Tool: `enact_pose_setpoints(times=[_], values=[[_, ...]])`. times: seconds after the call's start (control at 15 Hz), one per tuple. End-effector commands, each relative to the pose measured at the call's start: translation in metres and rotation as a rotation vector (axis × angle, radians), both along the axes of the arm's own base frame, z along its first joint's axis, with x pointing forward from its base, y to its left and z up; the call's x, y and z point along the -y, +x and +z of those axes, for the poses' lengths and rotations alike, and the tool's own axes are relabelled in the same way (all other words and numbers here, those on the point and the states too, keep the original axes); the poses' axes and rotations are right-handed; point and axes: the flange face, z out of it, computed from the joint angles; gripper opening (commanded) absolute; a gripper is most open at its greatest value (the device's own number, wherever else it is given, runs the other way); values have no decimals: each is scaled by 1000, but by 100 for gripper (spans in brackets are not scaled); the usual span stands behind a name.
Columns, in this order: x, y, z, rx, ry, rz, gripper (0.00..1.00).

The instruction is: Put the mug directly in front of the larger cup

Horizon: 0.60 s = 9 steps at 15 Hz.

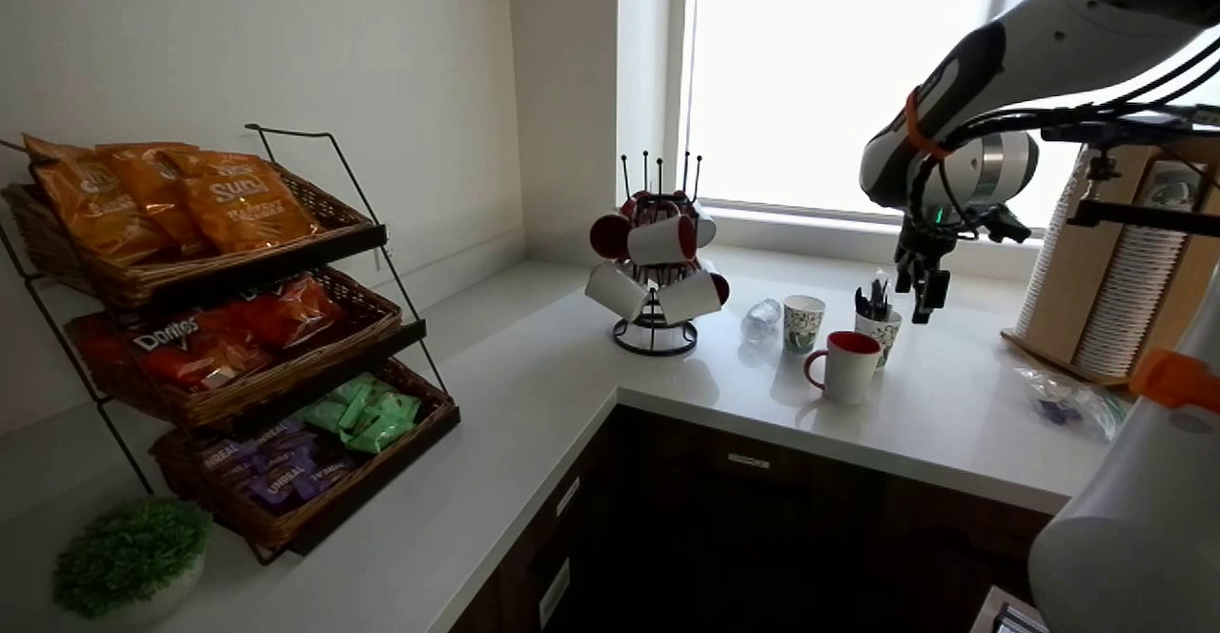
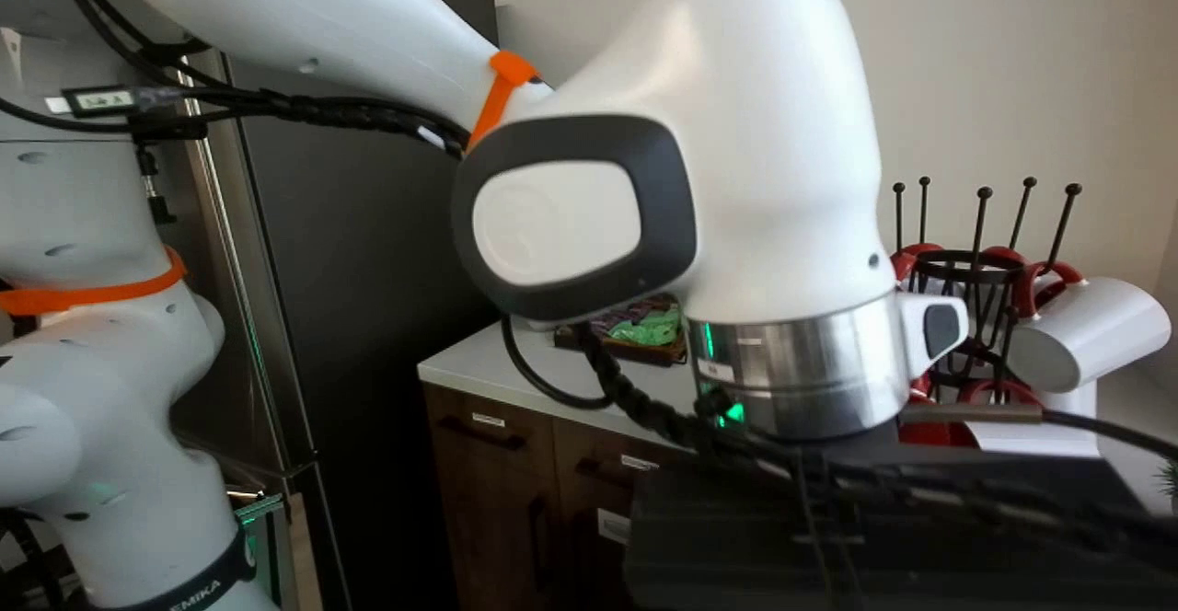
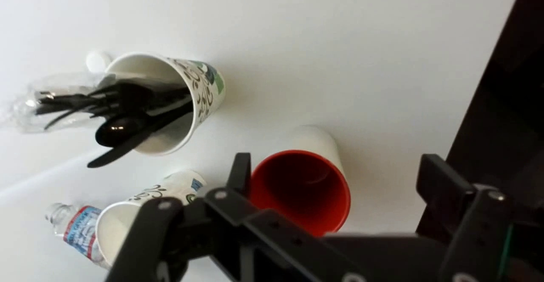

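The white mug (image 1: 847, 373) with a red inside and red handle stands upright near the counter's front edge. In the wrist view the mug (image 3: 299, 193) shows from above, nearer the left finger; its handle is hidden. A patterned paper cup (image 1: 877, 336) holding black cutlery stands behind it, and this cup (image 3: 204, 88) looks the larger in the wrist view. Another patterned paper cup (image 1: 803, 326) stands to its left and also shows in the wrist view (image 3: 117, 227). My gripper (image 1: 923, 293) is open, empty and raised above the counter; in the wrist view its fingers (image 3: 335, 167) are wide apart.
A clear plastic bottle (image 1: 761, 321) lies beside the paper cups. A mug rack (image 1: 655, 328) with several mugs stands left of them. A wooden holder (image 1: 1077, 318) with stacked lids and a plastic bag (image 1: 1072, 404) are at the right. The counter edge (image 3: 480, 86) is close by.
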Motion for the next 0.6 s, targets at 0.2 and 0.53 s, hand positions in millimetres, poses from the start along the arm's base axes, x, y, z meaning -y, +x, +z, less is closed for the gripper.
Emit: enact_pose_setpoints(times=[0.2,0.53], values=[[-48,33,78,-2,81,-336,100],[-115,68,125,-13,85,-576,100]])
